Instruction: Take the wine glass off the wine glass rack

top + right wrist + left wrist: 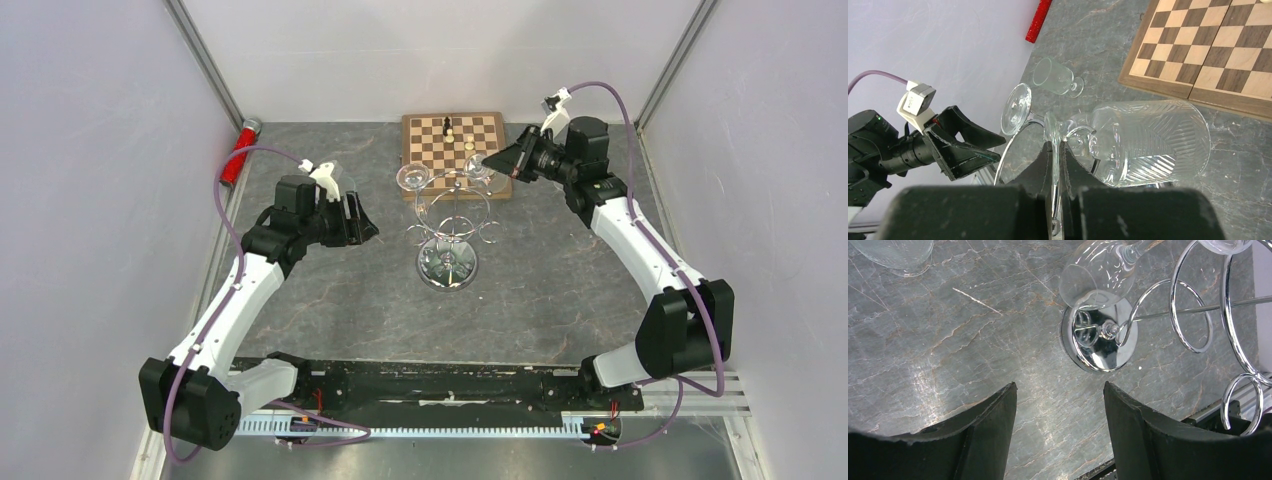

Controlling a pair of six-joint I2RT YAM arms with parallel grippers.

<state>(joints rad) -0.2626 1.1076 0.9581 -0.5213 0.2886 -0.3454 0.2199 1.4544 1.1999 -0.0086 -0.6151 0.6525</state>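
Shows a grey marbled surface (560, 290) from above, walled in white. Nearest, at left: the left claw (1059, 395), hanging above bare stone with jaws spread wide and nothing between them, pointed toward the wine glass rack (448, 264). At centre: that chrome rack, upright on its round mirrored base, with curled loop arms fanning from a ring on the post. Just left of the ring: a second clear glass (412, 178); hung or standing, cannot tell. Beyond, at the rack's far right side: the wine glass (1148, 142), a cut-patterned bowl hanging upside down, stem apparently threaded through a chrome loop, so not yet off the rack. Pinched on the thin foot of that glass: the right claw (1056, 150), fingers closed almost together on the edge-on disc. Farthest back: a wooden chessboard (425, 140), its near edge just behind the gripped glass, and a red glittery cylinder (238, 155) against the left wall.
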